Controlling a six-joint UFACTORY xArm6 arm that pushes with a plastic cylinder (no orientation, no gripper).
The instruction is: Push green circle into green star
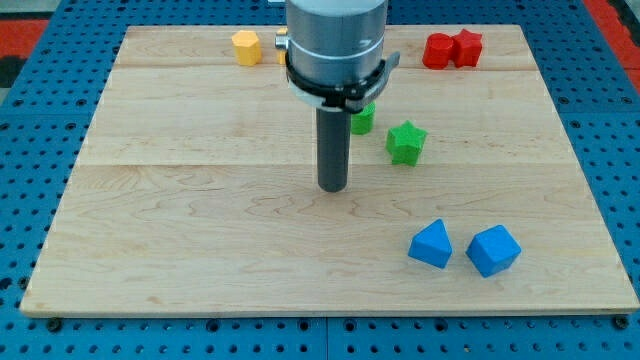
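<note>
The green circle block point(363, 119) sits just above the board's middle, partly hidden behind the arm's body. The green star point(406, 142) lies a little to its lower right, a small gap between them. My tip point(333, 187) rests on the board below and to the left of the green circle, and left of the green star, touching neither.
A yellow hexagon block point(246, 47) is at the view's top left. Two red blocks point(451, 49) sit together at the top right. A blue triangle-like block point(431, 245) and a blue block point(493, 250) lie at the lower right. The wooden board point(180, 230) sits on a blue pegboard.
</note>
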